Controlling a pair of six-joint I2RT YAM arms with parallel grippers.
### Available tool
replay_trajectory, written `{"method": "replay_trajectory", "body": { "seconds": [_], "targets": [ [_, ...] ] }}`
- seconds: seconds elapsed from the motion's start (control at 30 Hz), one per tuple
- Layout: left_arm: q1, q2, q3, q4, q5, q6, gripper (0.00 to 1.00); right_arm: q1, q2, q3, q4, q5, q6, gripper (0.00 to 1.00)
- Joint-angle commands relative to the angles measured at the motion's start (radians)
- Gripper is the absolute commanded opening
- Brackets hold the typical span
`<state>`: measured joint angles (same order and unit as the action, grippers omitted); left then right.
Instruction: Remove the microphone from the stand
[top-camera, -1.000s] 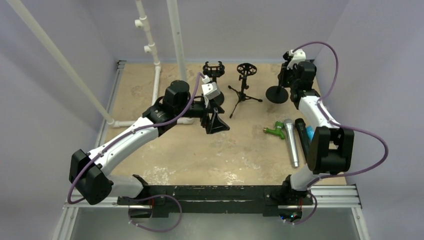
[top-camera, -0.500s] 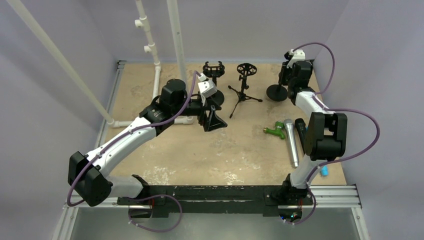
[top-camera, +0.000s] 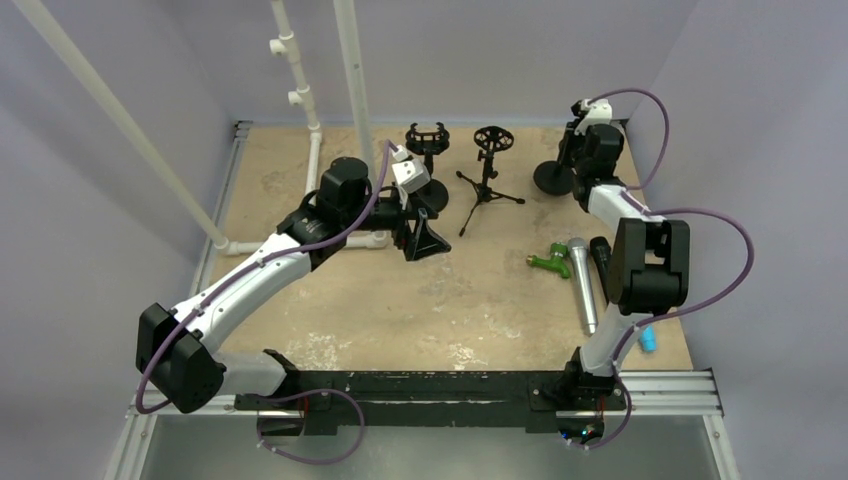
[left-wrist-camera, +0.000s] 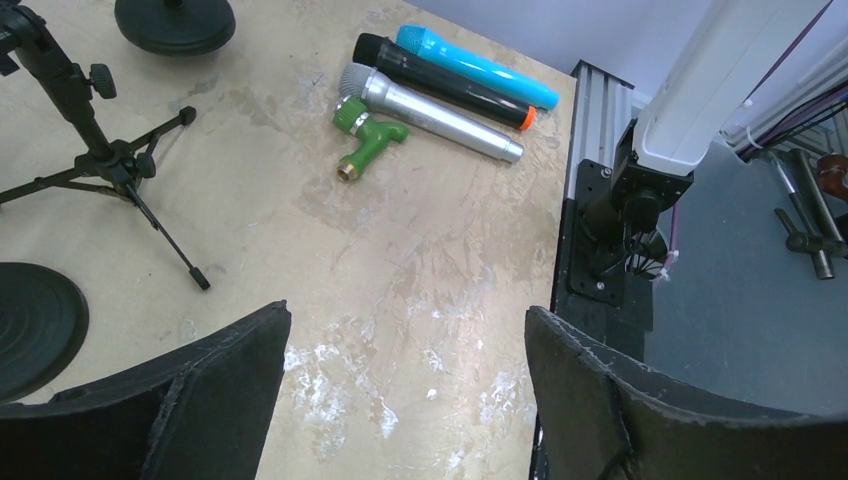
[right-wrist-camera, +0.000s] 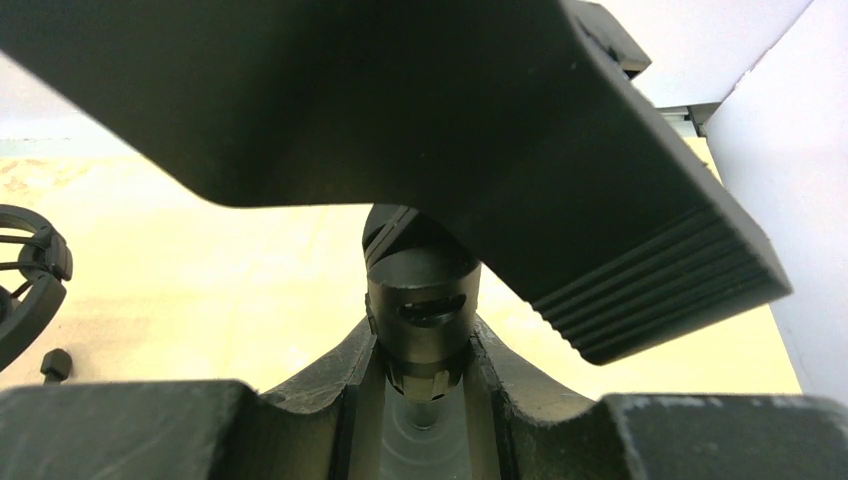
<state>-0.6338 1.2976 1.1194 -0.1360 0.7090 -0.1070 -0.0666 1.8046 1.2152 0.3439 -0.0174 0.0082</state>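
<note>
Your right arm (top-camera: 645, 265) has moved its elbow toward the far wall, uncovering the tail of the blue microphone (top-camera: 650, 342). The round-base stand (top-camera: 553, 178) has crept a little toward the far wall with it. Your left arm has barely shifted.

The right gripper (right-wrist-camera: 422, 372) is clenched on a short black cylinder (right-wrist-camera: 420, 300) at the top of that stand's post, one finger on each side. That piece looks like the stand's own holder, not a microphone's end.

The silver microphone (left-wrist-camera: 430, 110), the black microphone (left-wrist-camera: 440, 80) and the blue one lie side by side on the tabletop (top-camera: 400, 300). They are well behind the right gripper and ahead of the left gripper (left-wrist-camera: 405, 400). A green tap-shaped part (left-wrist-camera: 365, 130) touches the silver one's head. No stand in view plainly carries a microphone, so the job looks nearly done. What seems left is to open the right gripper and let go of the stand.

The left gripper is released and empty, hovering over bare tabletop, with the tripod stand (left-wrist-camera: 90, 140) ahead on its left.

Your right gripper works in the far corner, with walls close beyond it and on its right, so its open room is upward and back toward its base
</note>
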Motion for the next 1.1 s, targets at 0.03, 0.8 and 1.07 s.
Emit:
{"method": "replay_trajectory", "body": {
  "seconds": [0.03, 0.8, 1.07],
  "targets": [
    [0.012, -0.006, 0.005, 0.027, 0.008, 0.027, 0.84, -0.004, 0.0, -0.023, 0.172, 0.0, 0.011, 0.0],
    [0.012, 0.009, 0.007, 0.035, 0.026, 0.012, 0.84, -0.004, 0.014, -0.166, 0.264, 0.016, -0.002, 0.0],
    [0.014, 0.009, 0.007, 0.045, 0.04, -0.004, 0.84, -0.004, -0.02, -0.233, 0.278, 0.014, -0.042, 0.05]
  ]
}}
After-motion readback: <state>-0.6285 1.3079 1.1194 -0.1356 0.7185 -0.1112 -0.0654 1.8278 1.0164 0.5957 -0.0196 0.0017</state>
